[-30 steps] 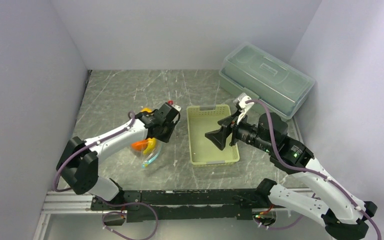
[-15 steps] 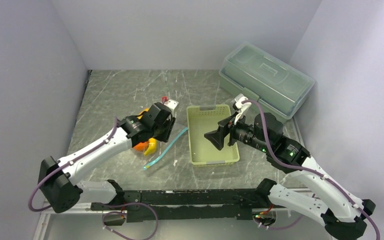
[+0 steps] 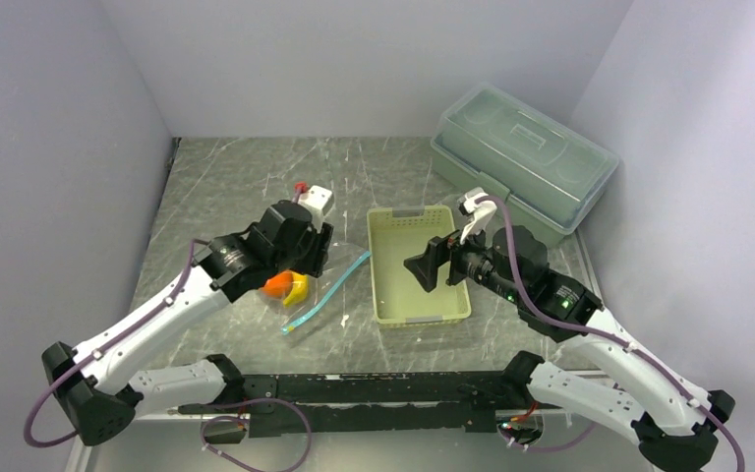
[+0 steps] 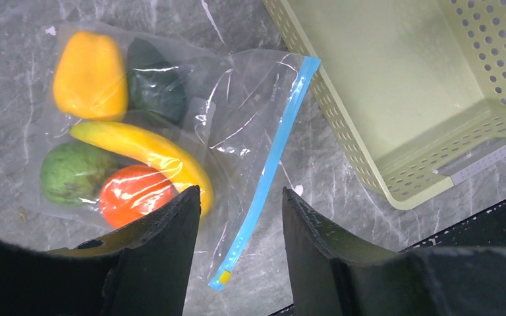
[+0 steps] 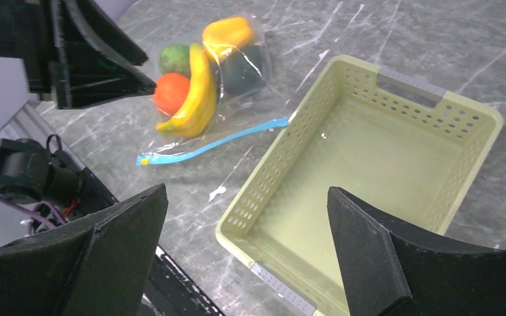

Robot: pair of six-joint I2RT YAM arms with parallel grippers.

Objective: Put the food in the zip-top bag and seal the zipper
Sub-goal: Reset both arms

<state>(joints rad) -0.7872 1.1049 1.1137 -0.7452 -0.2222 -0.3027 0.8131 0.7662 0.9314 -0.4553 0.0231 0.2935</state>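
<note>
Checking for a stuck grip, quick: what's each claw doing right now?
Left claw: open, holding nothing, above the zip-top bag.
Right claw: open, empty, over the basket.

walls (image 3: 354,59): plain pale lilac, three sides | tabletop (image 3: 236,177): grey marbled, white veins | light: even

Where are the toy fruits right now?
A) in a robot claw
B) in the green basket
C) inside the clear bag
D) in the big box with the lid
C: the banana, orange ball and pepper show through the clear bag, which lies beside the green basket.
</note>
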